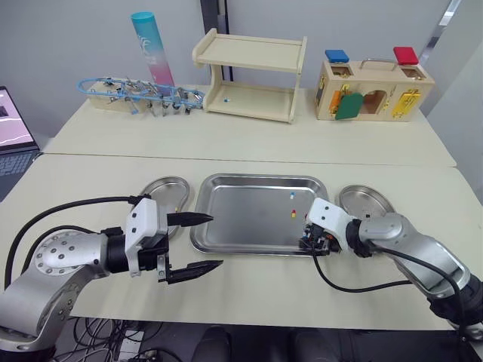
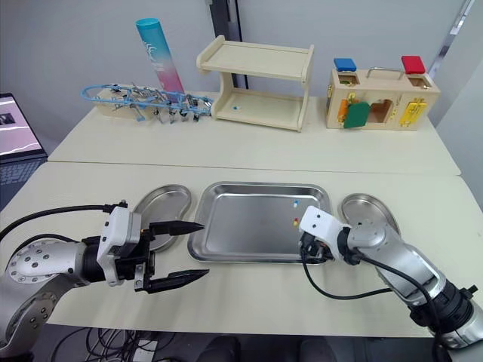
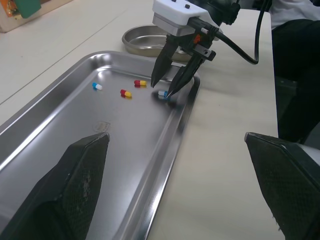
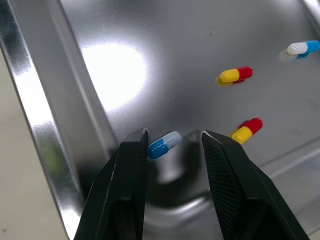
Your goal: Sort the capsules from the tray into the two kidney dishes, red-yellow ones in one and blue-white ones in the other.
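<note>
A steel tray (image 1: 241, 215) lies between two kidney dishes, one on the left (image 1: 167, 192) with a capsule in it and an empty one on the right (image 1: 365, 202). My right gripper (image 4: 172, 137) is lowered into the tray's front right corner. It stands open, its fingers on either side of a blue-white capsule (image 4: 164, 144) that lies on the tray floor and touches one finger. Two red-yellow capsules (image 4: 235, 74) (image 4: 248, 130) and another blue-white one (image 4: 302, 48) lie just beyond. My left gripper (image 1: 215, 240) hangs wide open and empty at the tray's front left corner.
On the rear table stand a wooden shelf (image 1: 253, 75), a wooden lock box (image 1: 373, 90), a tall blue-pink tube (image 1: 151, 45) and a rack of metal tools (image 1: 139, 94). A laptop (image 1: 15, 128) sits at the far left. Black cables trail from both wrists.
</note>
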`<state>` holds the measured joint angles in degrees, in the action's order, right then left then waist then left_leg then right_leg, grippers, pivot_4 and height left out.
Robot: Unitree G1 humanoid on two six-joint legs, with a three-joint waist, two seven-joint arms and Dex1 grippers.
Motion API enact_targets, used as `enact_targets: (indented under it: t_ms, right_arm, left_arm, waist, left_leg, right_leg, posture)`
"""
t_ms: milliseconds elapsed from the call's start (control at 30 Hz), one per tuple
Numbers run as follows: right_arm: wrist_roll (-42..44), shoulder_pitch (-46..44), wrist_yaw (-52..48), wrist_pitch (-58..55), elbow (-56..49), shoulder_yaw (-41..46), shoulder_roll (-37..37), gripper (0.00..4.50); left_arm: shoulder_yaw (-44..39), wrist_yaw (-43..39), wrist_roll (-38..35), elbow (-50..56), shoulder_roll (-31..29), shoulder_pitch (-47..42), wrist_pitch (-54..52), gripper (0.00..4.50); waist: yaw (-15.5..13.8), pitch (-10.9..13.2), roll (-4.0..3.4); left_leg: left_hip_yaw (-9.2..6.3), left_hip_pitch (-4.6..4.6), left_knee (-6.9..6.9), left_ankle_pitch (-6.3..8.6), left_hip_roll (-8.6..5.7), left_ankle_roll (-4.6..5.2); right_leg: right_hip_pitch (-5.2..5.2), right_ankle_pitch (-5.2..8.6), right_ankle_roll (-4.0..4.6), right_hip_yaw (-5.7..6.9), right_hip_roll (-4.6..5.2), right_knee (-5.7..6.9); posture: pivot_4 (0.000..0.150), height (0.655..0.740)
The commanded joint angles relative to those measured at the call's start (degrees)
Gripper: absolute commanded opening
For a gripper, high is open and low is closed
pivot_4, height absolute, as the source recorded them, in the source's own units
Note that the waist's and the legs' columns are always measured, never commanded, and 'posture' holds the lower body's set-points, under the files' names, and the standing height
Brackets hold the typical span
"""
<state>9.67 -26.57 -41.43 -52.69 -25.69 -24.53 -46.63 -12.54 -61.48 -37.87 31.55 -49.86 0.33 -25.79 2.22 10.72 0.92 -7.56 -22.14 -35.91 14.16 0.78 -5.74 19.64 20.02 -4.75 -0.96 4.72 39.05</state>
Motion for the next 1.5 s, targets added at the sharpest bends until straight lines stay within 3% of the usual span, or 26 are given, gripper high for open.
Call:
enact_targets:
  t_ms: [33, 733, 1000, 1267, 1500]
  right_arm:
    - [-1.6, -1.6, -1.7, 2.6, 0.6, -0.1, -0.4, 1.89]
    - [-3.0, -0.3, -6.0, 0.7, 1.6, 0.0, -1.0, 1.89]
    - [-2.6, 0.0, -7.2, 0.2, 2.0, 0.6, -0.9, 0.0]
    - [-0.8, -1.6, -9.0, 1.1, 0.9, 2.7, -0.2, 0.0]
    - [3.7, -1.5, -10.7, -1.3, -4.0, 9.8, -2.5, 0.0]
  left_arm:
    - [0.5, 0.8, -0.5, 1.0, 0.3, -1.1, 0.0, 4.5]
    - [2.1, 1.8, -0.6, 1.4, 0.5, -2.3, -0.2, 4.5]
    - [2.5, 2.1, -0.4, 1.3, 0.7, -2.5, 0.2, 4.5]
    - [2.5, 1.7, -0.9, 1.1, 0.7, -2.9, 0.3, 4.5]
    - [1.5, 1.5, -7.4, 2.1, 1.8, -4.6, -2.0, 4.5]
  waist:
    - [0.0, 0.0, 0.0]
    - [0.0, 0.0, 0.0]
    - [0.0, 0.0, 0.0]
    - [0.0, 0.0, 0.0]
    - [-0.3, 0.0, 0.0]
  left_leg:
    - [0.0, 0.0, 0.0, 0.0, 0.0, 0.0]
    - [-0.01, -0.01, 0.0, 0.0, 0.0, 0.0]
    - [-0.02, -0.01, 0.0, 0.0, 0.0, 0.0]
    - [-0.02, -0.01, 0.0, 0.0, 0.0, 0.0]
    - [-0.02, -0.04, 0.0, 0.0, 0.0, 0.0]
  right_leg:
    - [0.0, 0.0, 0.0, 0.0, 0.0, 0.0]
    - [0.0, 0.0, 0.0, 0.01, 0.0, 0.0]
    - [-0.01, 0.0, 0.0, 0.02, 0.0, 0.0]
    - [0.0, 0.0, 0.0, 0.01, 0.0, -0.01]
    - [0.01, 0.0, 0.0, 0.03, 0.0, -0.01]
  posture:
    - [0.15, 0.74]
    - [0.15, 0.74]
    - [0.15, 0.74]
    - [0.15, 0.74]
    - [0.15, 0.74]
